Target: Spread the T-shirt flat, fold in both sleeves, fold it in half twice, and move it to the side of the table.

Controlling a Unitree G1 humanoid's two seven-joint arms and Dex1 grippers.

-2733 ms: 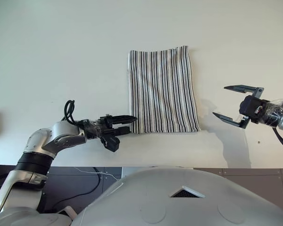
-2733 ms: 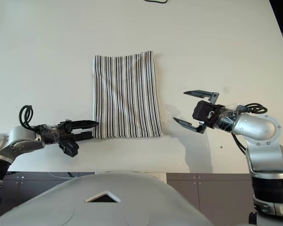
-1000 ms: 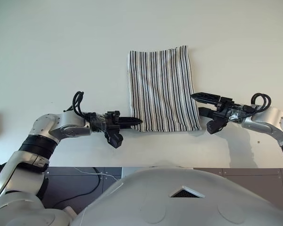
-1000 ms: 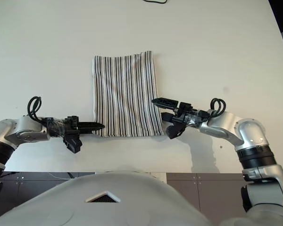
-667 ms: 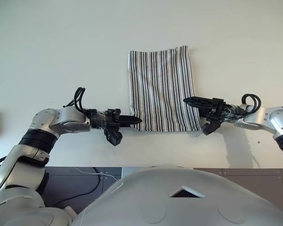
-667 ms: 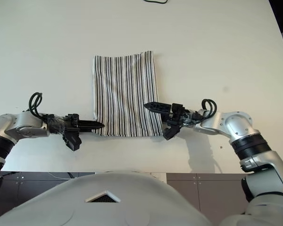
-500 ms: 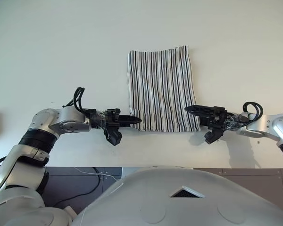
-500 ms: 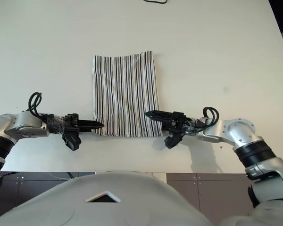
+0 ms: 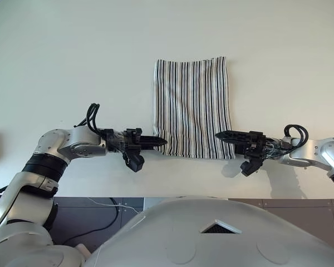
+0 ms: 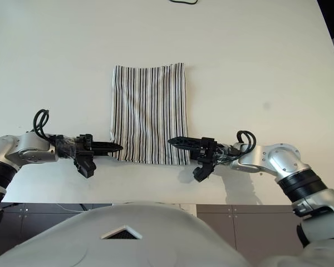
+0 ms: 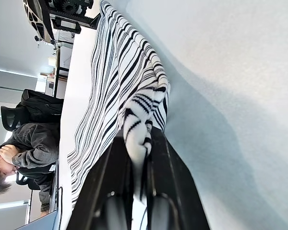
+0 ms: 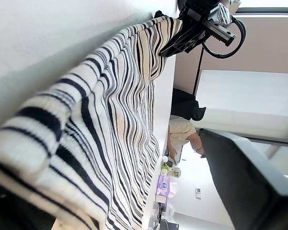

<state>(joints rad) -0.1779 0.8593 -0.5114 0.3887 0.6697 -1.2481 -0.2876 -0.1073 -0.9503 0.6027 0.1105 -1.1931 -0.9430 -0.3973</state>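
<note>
The black-and-white striped T-shirt (image 9: 192, 105) lies folded into an upright rectangle in the middle of the white table (image 9: 72, 55). My left gripper (image 9: 162, 142) lies low at the shirt's near left corner. In the left wrist view its fingers (image 11: 110, 191) are shut on a bunched fold of striped cloth (image 11: 139, 129). My right gripper (image 9: 231, 153) is at the near right corner, open, with one finger over the cloth and the other under it. In the right wrist view the striped corner (image 12: 86, 120) sits well apart from one finger (image 12: 249, 177).
The table's front edge (image 9: 172, 196) runs on my side of both grippers. A black cable end (image 10: 183, 1) lies at the far edge. Bare table surface spreads wide to the left and right of the shirt.
My right gripper has come in from the right and lowered onto the shirt's near right corner. The near edge there has shifted a little. The left gripper has closed on its corner.
</note>
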